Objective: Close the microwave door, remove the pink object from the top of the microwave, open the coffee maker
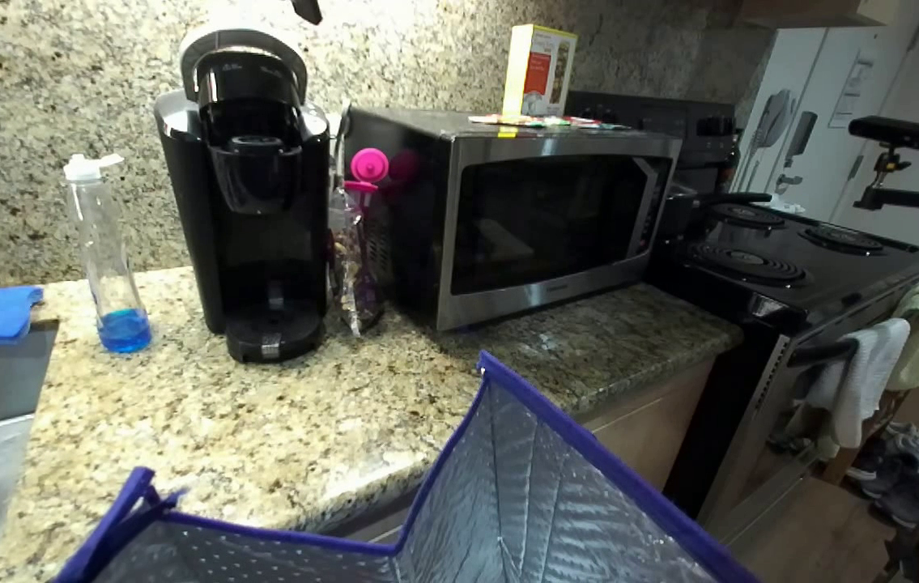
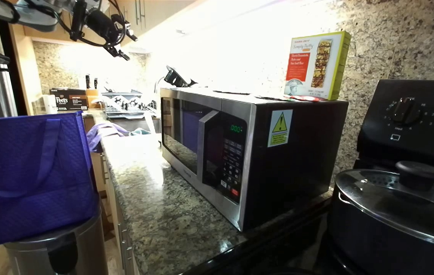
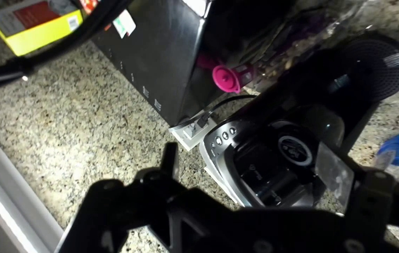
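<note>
The microwave [image 1: 402, 125] stands on the counter, and its dark-glass microwave door [image 1: 548, 223] sits flush and shut in both exterior views. The pink object [image 1: 370, 164] is beside the microwave's side, in the gap next to the coffee maker, not on top. It also shows in the wrist view [image 3: 226, 78]. The black coffee maker [image 1: 244, 235] has its silver handle raised and its top open, with a round pod area visible in the wrist view [image 3: 295, 150]. My gripper [image 3: 253, 165] is open and empty above the coffee maker, fingers wide apart. It also shows in an exterior view [image 2: 128, 47].
A yellow-and-white bar box [image 2: 316, 65] and flat wrappers lie on the microwave. A bottle with blue liquid [image 1: 123, 328] stands beside the coffee maker near the sink. A purple insulated bag [image 1: 556, 486] stands before the counter. A lidded pot [image 2: 396, 214] is on the stove.
</note>
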`<state>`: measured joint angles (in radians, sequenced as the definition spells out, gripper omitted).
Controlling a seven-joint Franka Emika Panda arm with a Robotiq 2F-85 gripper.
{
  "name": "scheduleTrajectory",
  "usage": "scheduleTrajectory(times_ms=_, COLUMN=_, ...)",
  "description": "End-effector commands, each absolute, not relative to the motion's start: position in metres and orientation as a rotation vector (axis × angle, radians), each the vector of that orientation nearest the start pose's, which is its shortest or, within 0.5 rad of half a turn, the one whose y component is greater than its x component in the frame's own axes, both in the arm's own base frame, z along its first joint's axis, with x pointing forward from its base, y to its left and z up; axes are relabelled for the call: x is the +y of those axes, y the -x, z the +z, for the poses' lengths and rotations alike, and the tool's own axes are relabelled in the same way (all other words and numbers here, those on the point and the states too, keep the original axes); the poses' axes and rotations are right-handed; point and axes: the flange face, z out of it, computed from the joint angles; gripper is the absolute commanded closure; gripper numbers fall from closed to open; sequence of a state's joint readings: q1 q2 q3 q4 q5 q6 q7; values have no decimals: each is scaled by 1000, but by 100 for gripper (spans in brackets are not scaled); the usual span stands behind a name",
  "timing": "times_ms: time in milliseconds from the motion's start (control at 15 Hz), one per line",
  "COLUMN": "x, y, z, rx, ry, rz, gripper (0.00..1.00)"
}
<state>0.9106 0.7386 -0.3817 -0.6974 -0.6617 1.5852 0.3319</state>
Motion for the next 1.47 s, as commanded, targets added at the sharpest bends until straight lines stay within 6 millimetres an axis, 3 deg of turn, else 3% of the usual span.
scheduleTrajectory(times_ms=0, x=442, y=-551, z=609, rx=129, ry=-2443, rz=697, gripper=0)
scheduleTrajectory(times_ms=267, x=447, y=-515, z=609, rx=-20, ry=-2533, rz=713, gripper=0)
scheduleTrajectory(times_ms=600, x=429, y=-483, z=633, rx=-77, ry=-2562, rz=846, gripper=0)
scheduleTrajectory(times_ms=933, x=394, y=-454, z=669, rx=74, ry=-2517, rz=1035, gripper=0)
scheduleTrajectory(times_ms=1200, x=354, y=-422, z=692, rx=104, ry=-2523, rz=1146, gripper=0)
scheduleTrajectory(times_ms=1400, x=319, y=-396, z=698, rx=108, ry=-2527, rz=1210, gripper=0)
